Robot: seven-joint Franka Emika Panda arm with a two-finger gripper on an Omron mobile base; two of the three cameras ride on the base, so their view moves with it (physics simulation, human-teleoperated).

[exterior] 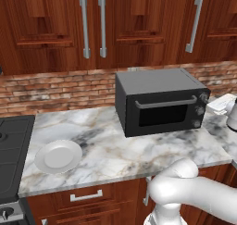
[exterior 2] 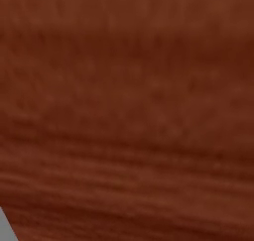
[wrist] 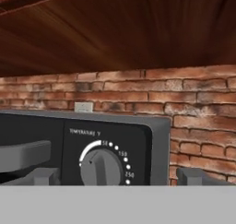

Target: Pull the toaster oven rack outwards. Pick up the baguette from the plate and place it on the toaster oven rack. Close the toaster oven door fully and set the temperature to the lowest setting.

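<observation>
white "TEMPERATURE" lettering, last characters unclear, on the toaster oven [wrist: 108, 140] front panel above the temperature knob [wrist: 101, 167], white dial numbers reading 50, 150, 250 arcing round the knob's upper right, dots between them, other markings too blurred to read

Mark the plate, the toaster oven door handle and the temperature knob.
plate [exterior: 59, 156]: left base view, on the middle of its white dish.
toaster oven door handle [exterior: 165, 103]: left base view, mid-bar.
temperature knob [wrist: 101, 167]: hand view, on the knob's face.
</observation>
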